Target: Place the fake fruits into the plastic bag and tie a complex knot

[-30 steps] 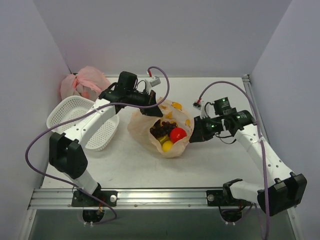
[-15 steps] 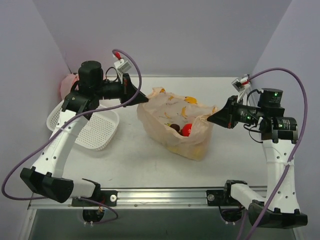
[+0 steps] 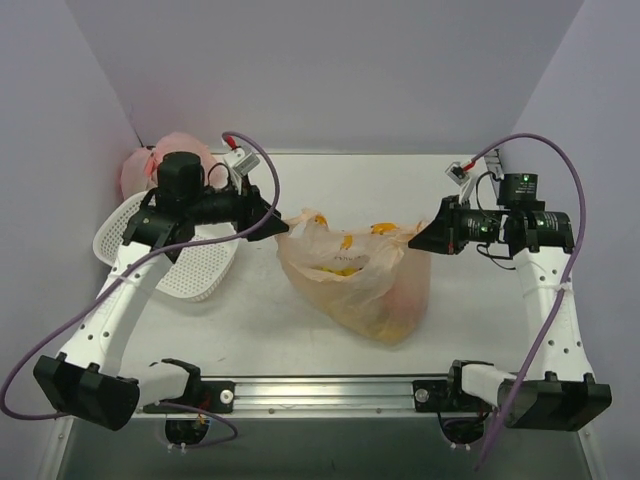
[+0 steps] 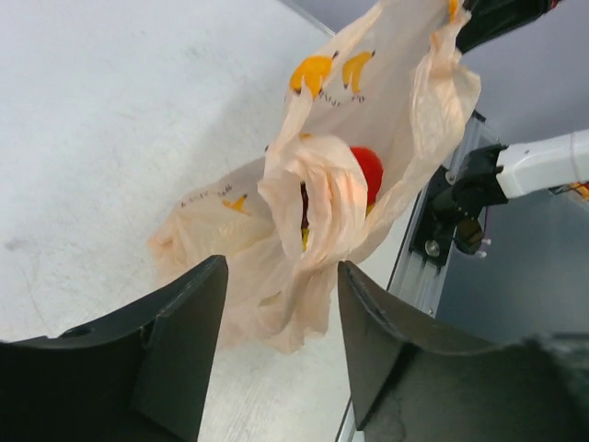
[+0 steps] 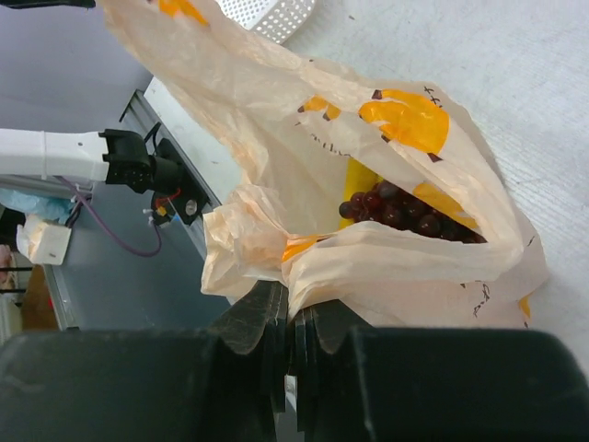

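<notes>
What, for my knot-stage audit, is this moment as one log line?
left claw: open around plastic bag edge | right claw: shut on bag | fake fruits: in bag | knot: none

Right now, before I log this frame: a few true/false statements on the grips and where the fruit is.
The right end effector is shut on the edge of the bag. True.
The left end effector is clamped on the bag. False: its jaws stand open, not pinching the plastic.
Grapes are inside the bag. True.
The red fruit sits in the basket. False: it is in the bag.
</notes>
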